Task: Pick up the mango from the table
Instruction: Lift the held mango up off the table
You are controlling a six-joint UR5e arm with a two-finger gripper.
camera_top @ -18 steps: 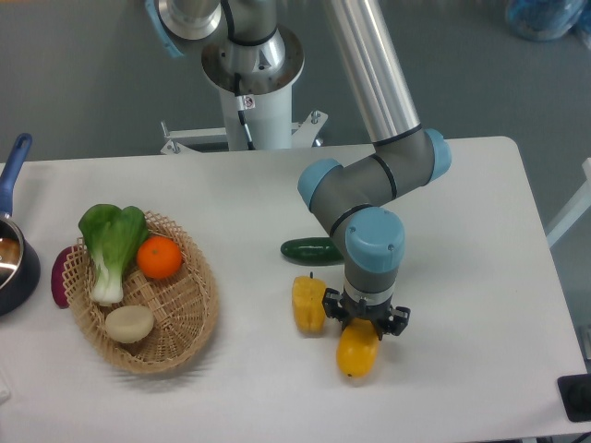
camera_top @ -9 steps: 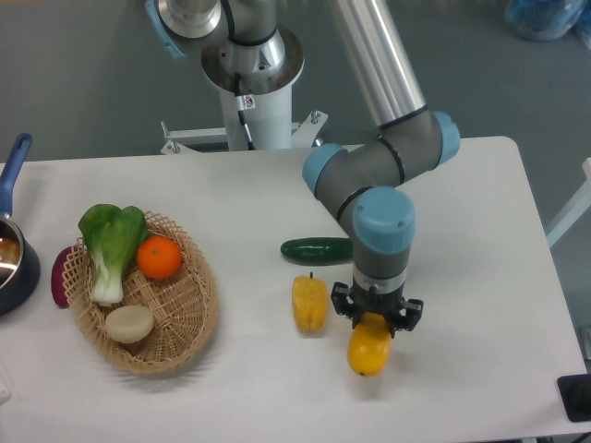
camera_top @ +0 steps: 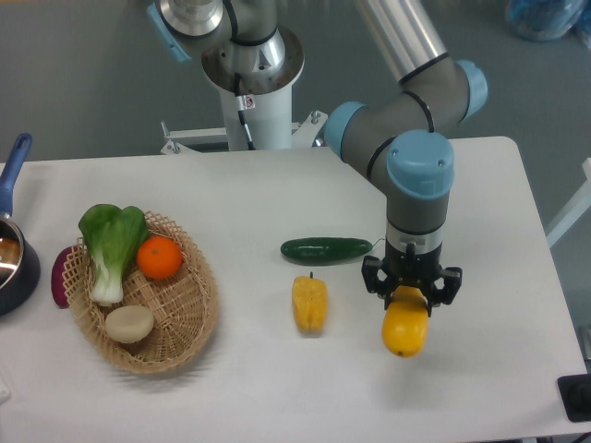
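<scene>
The mango (camera_top: 405, 329), a smooth orange-yellow oval, hangs well above the white table (camera_top: 259, 203) at the right of centre. My gripper (camera_top: 410, 295) points down at a slight tilt and is shut on the mango's upper end. The black fingers (camera_top: 373, 278) clasp it from both sides, and its lower half sticks out below them. The fruit's top is hidden by the gripper body.
A yellow bell pepper (camera_top: 309, 303) lies left of the mango, with a green cucumber (camera_top: 324, 248) behind it. At the left a wicker basket (camera_top: 189, 309) holds an orange (camera_top: 159, 257), bok choy (camera_top: 111, 242) and a pale onion (camera_top: 128, 323). A dark pot (camera_top: 13, 258) sits at the left edge.
The gripper has carried the mango to the right, away from the yellow pepper, and well upward. The arm's elbow has swung right too.
</scene>
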